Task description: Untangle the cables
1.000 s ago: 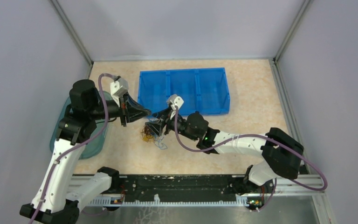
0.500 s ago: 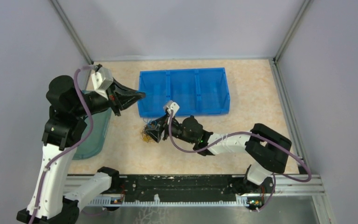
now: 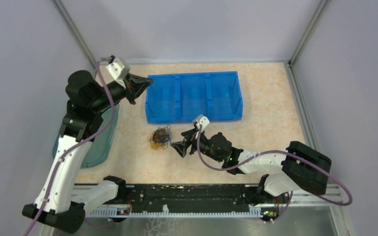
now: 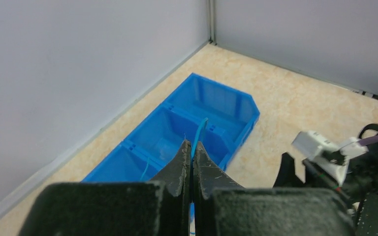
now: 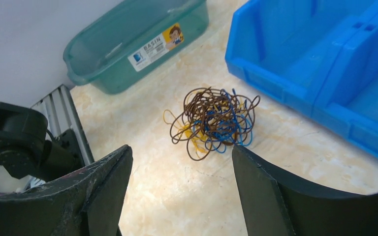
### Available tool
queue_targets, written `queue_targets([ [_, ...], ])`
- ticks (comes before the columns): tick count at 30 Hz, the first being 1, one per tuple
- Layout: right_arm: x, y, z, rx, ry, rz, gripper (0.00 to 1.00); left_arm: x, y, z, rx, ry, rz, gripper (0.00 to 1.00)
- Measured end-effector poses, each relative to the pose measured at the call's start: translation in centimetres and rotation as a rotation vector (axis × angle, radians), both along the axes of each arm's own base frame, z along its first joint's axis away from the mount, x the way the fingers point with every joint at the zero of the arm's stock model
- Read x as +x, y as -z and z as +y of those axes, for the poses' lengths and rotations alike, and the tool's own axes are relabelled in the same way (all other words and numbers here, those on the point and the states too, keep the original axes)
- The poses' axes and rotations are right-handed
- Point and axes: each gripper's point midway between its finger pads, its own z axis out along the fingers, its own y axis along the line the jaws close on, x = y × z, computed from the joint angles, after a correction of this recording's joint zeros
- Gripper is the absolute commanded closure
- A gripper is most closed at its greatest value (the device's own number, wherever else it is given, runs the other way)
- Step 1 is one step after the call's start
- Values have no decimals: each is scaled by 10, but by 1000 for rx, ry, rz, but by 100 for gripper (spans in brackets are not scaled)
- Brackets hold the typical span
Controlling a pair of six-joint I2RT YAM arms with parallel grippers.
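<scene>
Backed off the cables (image 3: 160, 138) since 0.5 s ago, now just beside them on the near-right: right gripper (image 3: 179, 147), jaws spread wide, empty. Swung farther from the tangle over the same interval: left gripper (image 3: 149, 82), now over the left end of the blue bin (image 3: 192, 74), jaws pressed together on 1 blue strand (image 4: 201, 129) standing up between the tips.

Remaining cables: 1 loose clump of brown, blue and yellow-orange loops, flat on the table (image 3: 266, 98) between bin and teal tub (image 3: 106, 135), touching neither.

Handling, judged: very light, thin, springy; not fragile; likely to drag along as 1 clump if pulled from the middle.

Best hold, judged: an outer loop or free end at the rim of the clump, such as a brown loop standing proud or the yellow loop straggling out at the edge, with the second gripper pinning the rest.
</scene>
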Motion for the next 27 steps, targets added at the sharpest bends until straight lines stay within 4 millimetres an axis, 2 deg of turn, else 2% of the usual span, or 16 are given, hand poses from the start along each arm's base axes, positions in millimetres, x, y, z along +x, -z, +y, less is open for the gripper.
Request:
queue_targets([
  [9, 7, -34, -30, 75, 111, -40, 25, 70, 86, -9, 115, -62, 143, 100],
  [14, 7, -38, -48, 90, 161, -45, 25, 100, 116, -11, 176, -88, 162, 99],
  [16, 7, -39, -54, 92, 177, -45, 25, 114, 128, -11, 203, -107, 165, 94],
  [19, 7, -42, -60, 98, 196, -48, 25, 135, 150, -8, 250, -151, 171, 80],
  [24, 8, -46, -64, 106, 212, -51, 25, 165, 197, -4, 342, -201, 219, 79],
  [27, 8, -48, -66, 110, 216, -52, 25, 174, 219, -1, 384, -224, 246, 72],
])
